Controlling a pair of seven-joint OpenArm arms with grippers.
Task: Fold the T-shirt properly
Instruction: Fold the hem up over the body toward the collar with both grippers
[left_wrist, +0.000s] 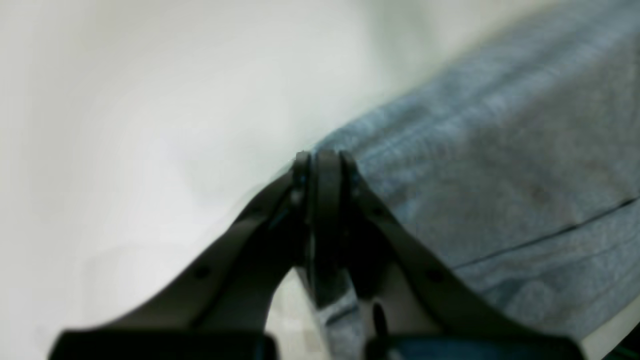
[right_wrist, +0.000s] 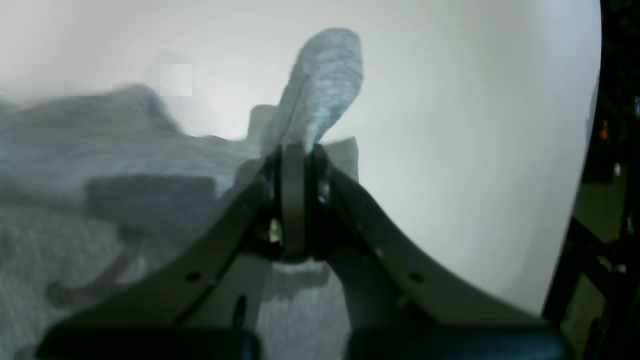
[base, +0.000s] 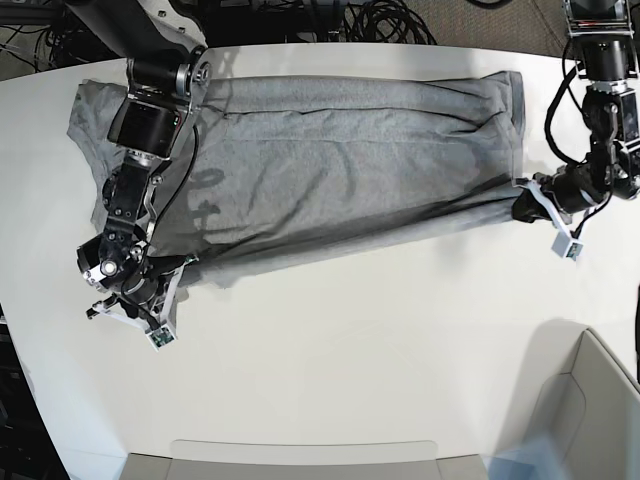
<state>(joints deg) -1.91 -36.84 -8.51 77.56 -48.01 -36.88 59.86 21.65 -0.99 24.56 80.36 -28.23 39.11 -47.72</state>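
Note:
The grey T-shirt (base: 340, 160) lies stretched across the white table, folded over lengthwise, with faint dark lettering showing through near its left end. My left gripper (base: 522, 205) is shut on the shirt's right lower corner. In the left wrist view the closed gripper (left_wrist: 322, 161) pinches the fabric edge (left_wrist: 490, 165). My right gripper (base: 178, 268) is shut on the shirt's lower left edge. In the right wrist view a flap of the cloth (right_wrist: 325, 85) sticks up past the closed gripper (right_wrist: 296, 152).
A pale open box (base: 600, 400) stands at the front right corner. A flat pale tray (base: 300, 455) lies along the front edge. Cables (base: 380, 20) lie behind the table's far edge. Bare white table (base: 380, 330) lies in front of the shirt.

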